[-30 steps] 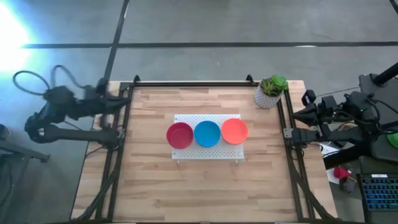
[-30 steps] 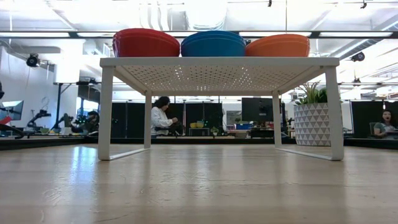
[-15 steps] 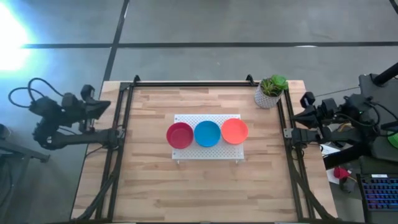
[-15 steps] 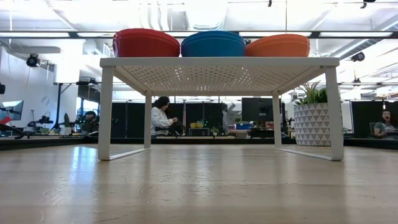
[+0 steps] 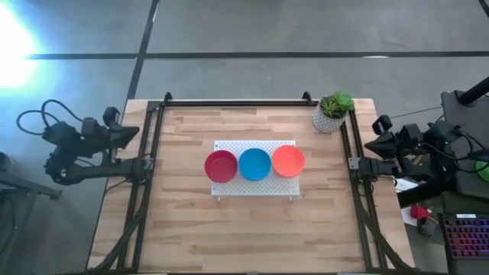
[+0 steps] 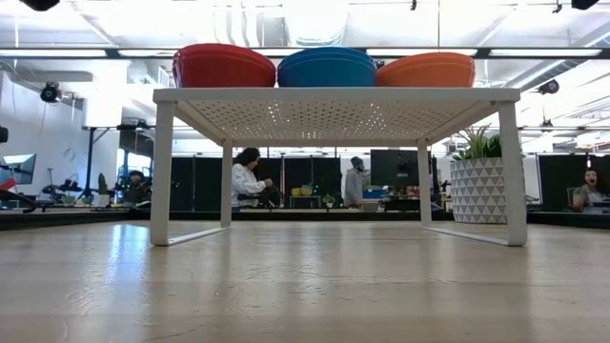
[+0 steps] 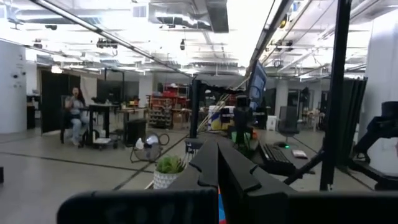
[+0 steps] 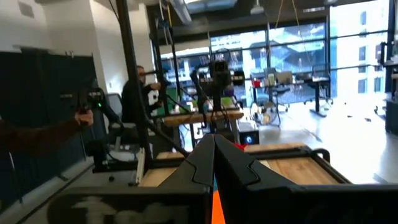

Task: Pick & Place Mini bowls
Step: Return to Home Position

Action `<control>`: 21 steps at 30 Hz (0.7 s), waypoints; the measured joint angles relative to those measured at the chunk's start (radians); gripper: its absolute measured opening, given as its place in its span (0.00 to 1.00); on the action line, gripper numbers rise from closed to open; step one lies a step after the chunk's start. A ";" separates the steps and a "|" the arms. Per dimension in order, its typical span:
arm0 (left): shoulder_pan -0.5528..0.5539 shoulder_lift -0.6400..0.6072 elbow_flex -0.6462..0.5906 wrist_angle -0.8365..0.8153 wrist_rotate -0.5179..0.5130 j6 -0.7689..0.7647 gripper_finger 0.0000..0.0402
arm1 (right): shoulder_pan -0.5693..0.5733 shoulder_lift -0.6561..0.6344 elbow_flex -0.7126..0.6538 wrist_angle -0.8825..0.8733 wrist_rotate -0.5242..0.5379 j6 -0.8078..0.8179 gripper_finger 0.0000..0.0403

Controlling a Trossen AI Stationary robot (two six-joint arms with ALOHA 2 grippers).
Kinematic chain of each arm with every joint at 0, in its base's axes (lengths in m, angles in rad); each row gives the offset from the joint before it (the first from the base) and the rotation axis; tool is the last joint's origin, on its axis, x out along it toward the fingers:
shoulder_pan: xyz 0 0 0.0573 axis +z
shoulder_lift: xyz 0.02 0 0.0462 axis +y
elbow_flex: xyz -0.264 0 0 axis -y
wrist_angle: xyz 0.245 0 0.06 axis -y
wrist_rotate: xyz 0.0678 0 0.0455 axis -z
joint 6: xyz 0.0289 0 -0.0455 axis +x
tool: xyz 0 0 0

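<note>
**Bowls on the shelf, arms parked at the sides: small risks only**

The red bowl, blue bowl and orange bowl sit in one row on the white shelf, mid-table, blue in the centre. The left gripper is beside the left edge of the table, outside it. The right gripper is beside the right edge. In both wrist views the fingers are pressed together w/ nothing between them.

Possible problems, in my judgement:
- A knock on the table or shelf could make the bowls slide, as they only rest on top of it.
- The cable loops loosely behind the left arm and may catch if that arm folds more.
- A person's sleeve shows in the right wrist view. How near it is to that arm I cannot tell.

Hard to see:
- How many bowls are in each pile. From above only the top bowl shows, and from the low view each looks like one dome.
- Whether neighbour rims touch or are only v. close.
- Only slivers of the bowls show in either wrist view.
- The plant is at the far right corner, well apart from the bowls.
</note>
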 joint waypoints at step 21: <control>0.000 -0.009 -0.346 0.219 -0.003 0.023 0.00 | 0.000 0.000 -0.243 0.161 0.000 -0.044 0.02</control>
